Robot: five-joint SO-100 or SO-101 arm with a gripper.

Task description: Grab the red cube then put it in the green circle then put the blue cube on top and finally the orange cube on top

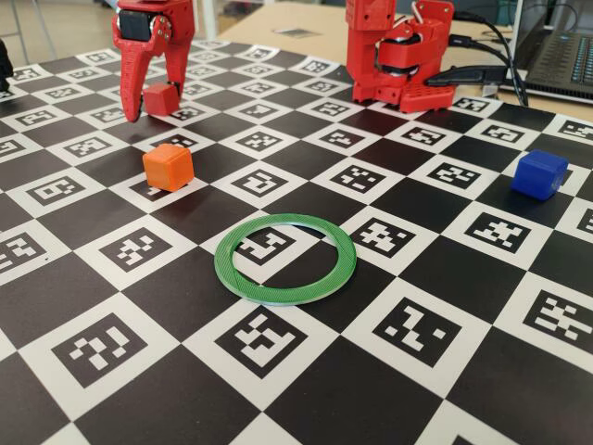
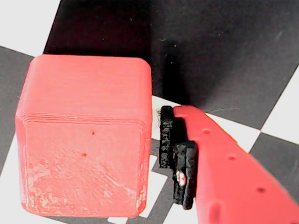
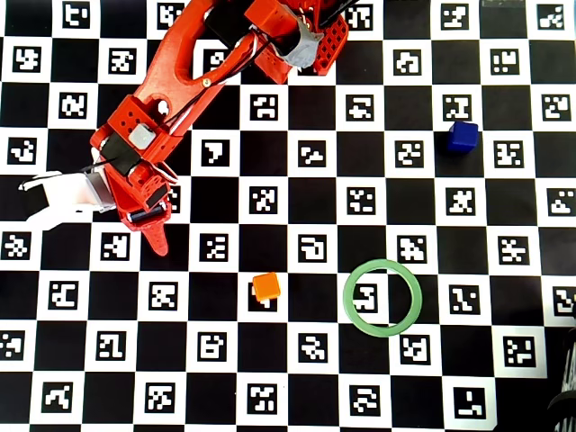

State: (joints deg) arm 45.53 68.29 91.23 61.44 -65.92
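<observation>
- Gripper [image 1: 156, 104]: jaws parted around the red cube [image 1: 161, 98]; wrist view shows a gap beside the padded finger [image 2: 180, 158].
- Green circle [image 1: 285, 259]: empty, on the checkered board [image 1: 111, 306].

red cube [image 1: 161, 98] between gripper [image 1: 156, 104] fingers

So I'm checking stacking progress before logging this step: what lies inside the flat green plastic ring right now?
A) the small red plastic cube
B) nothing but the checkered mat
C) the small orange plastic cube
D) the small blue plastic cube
B: in the fixed view the flat green plastic ring encloses only checkered mat, while the orange cube, blue cube and red cube all sit apart from it.
</observation>
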